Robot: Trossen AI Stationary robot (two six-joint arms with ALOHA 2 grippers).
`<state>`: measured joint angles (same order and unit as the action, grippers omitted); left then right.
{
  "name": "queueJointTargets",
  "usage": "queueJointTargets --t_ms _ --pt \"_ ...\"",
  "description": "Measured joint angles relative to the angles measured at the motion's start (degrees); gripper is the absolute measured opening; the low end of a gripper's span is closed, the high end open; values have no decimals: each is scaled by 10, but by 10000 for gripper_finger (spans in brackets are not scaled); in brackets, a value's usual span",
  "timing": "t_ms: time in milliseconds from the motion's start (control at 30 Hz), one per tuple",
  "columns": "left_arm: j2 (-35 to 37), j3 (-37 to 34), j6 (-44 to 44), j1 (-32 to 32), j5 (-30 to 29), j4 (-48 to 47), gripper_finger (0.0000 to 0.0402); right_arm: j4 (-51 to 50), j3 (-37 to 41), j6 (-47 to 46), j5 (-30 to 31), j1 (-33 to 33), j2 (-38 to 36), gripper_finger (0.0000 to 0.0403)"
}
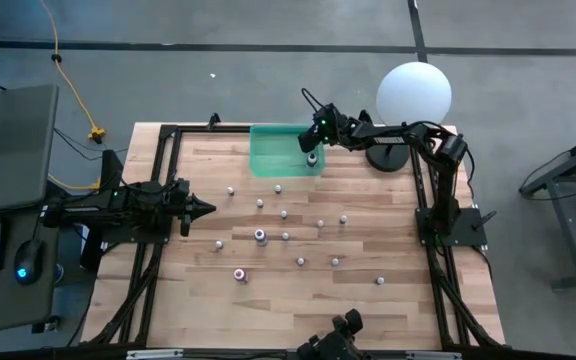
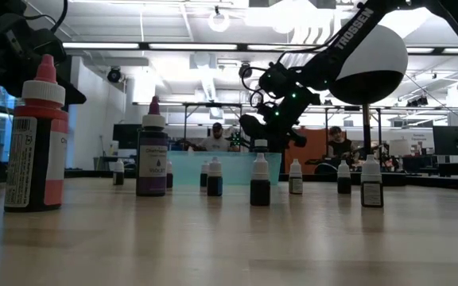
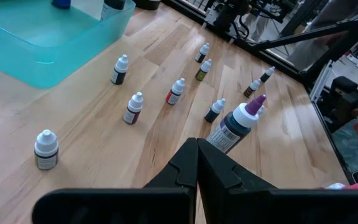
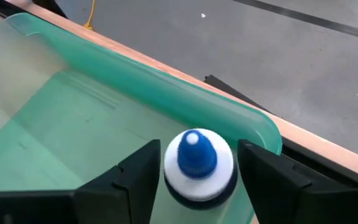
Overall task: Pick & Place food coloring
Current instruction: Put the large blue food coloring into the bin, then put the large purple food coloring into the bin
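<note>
A food coloring bottle with a blue cap (image 4: 197,155) stands upright on its base inside the green translucent tray (image 4: 104,112), near the tray's right wall. My right gripper (image 4: 197,177) is open above the tray (image 1: 268,150), with one finger on each side of this bottle (image 1: 311,158) and a thin gap on both sides. Several more small white-capped bottles (image 1: 284,213) stand upright across the table's middle. Among them are a larger purple one (image 1: 260,236) and a pink one (image 1: 239,274). My left gripper (image 1: 208,208) waits shut at the table's left, touching nothing.
A big white globe lamp (image 1: 413,95) stands on its dark base (image 1: 388,155) right of the tray, close under my right arm. Black frame rails (image 1: 158,180) run along the table's edges. People sit in the room beyond the far edge (image 2: 217,139).
</note>
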<state>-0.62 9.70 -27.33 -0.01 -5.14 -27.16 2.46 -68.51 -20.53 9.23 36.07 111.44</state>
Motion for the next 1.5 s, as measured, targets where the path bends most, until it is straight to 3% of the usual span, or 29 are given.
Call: queueJointTargets --t_ms 367,767,1000,1200,1333,1500 --pt "0 0 0 0 0 0 0 10 0 30 -10 3 -19 227" --pt "0 0 0 0 0 0 0 -10 0 97 -26 9 -143 228" --pt "0 0 0 0 0 0 0 -9 0 103 -179 -11 -232 229" --pt "0 0 0 0 0 0 0 -9 0 131 -327 -73 -277 223" --pt "0 0 0 0 0 0 0 -45 -17 165 -318 -143 -284 224" --pt "0 0 0 0 0 0 0 -231 -129 245 -245 -225 -249 224"
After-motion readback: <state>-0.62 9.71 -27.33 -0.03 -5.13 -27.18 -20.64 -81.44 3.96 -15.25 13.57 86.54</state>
